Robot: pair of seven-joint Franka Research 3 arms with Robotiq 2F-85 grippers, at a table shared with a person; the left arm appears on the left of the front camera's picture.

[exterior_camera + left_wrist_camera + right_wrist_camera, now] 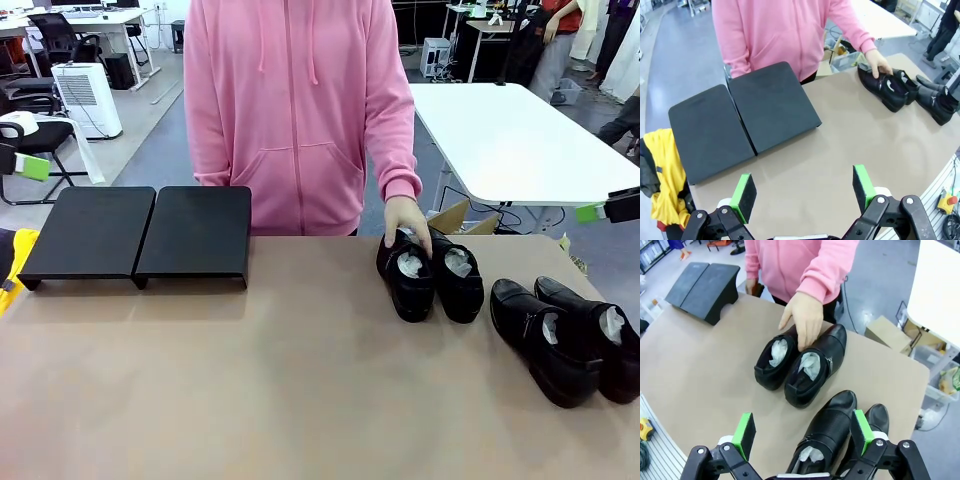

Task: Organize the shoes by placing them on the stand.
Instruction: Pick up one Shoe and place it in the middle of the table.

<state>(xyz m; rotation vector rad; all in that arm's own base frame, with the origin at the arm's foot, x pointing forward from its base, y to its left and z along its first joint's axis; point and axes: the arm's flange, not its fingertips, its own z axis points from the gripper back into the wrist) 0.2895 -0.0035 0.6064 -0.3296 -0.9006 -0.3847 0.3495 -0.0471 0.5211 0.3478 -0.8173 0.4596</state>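
The stand (135, 235) is two low black platforms side by side at the table's far left. One pair of black shoes (432, 277) sits right of centre, with a person's hand (408, 222) resting on their toes. A second pair (565, 340) lies near the right edge. In the left wrist view my left gripper (803, 192) hangs open over bare table, in front of the stand (740, 120). My right gripper (802, 432) is open above the nearer pair (830, 425), with nothing between its fingers; the hand (804, 317) covers the farther pair (805, 365).
A person in a pink hoodie (290, 100) stands at the far side. A yellow cloth (665, 170) hangs off the table's left edge beside the stand. A white table (510, 140) and a cardboard box (455, 218) are behind on the right. Bare brown tabletop (250, 370) spans the middle.
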